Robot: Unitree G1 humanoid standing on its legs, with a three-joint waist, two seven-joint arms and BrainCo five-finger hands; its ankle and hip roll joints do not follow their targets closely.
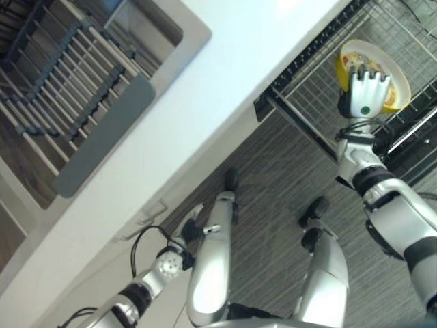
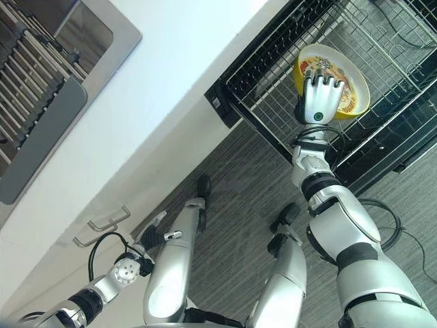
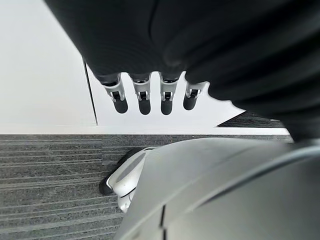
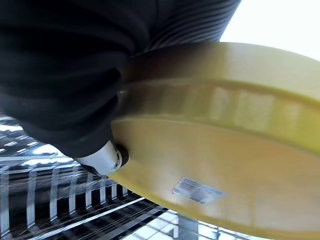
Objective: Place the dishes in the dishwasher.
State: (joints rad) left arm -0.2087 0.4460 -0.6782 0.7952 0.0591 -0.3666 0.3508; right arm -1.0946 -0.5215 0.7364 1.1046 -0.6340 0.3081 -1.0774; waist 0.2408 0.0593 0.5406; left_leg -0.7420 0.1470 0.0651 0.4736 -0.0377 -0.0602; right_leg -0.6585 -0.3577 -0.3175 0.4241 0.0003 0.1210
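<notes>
Left eye view: the right hand (image 1: 367, 96) reaches out over the pulled-out dishwasher rack (image 1: 321, 89), a wire basket jutting from under the white tabletop (image 1: 225, 75). The hand's fingers are curled over the rim of a yellow bowl (image 1: 396, 85), gripping it; the bowl hangs above the rack's wire floor, near the rack's far side, and whether it touches the wires is hard to say from here. A sink (image 1: 75, 89) with a slatted drying rack is sunk into the tabletop well away from the dishwasher. The left hand (image 1: 194, 229) hangs low by the cabinet front, over the grey floor (image 1: 273, 178).

Right eye view: the same bowl (image 2: 348, 82) shows its patterned inside, with the right hand (image 2: 319, 99) covering its near edge. The rack (image 2: 273, 89) lies beneath it. Cabinet handles (image 2: 102, 225) sit below the tabletop edge.

Left wrist view: the left hand's fingers (image 3: 142, 97) point straight out, apart and holding nothing, toward the white cabinet front (image 3: 45, 65) above the floor.

Right wrist view: the bowl's yellow underside (image 4: 215, 150) sits against the right hand (image 4: 102, 157), with the rack's wires (image 4: 60, 200) just below
</notes>
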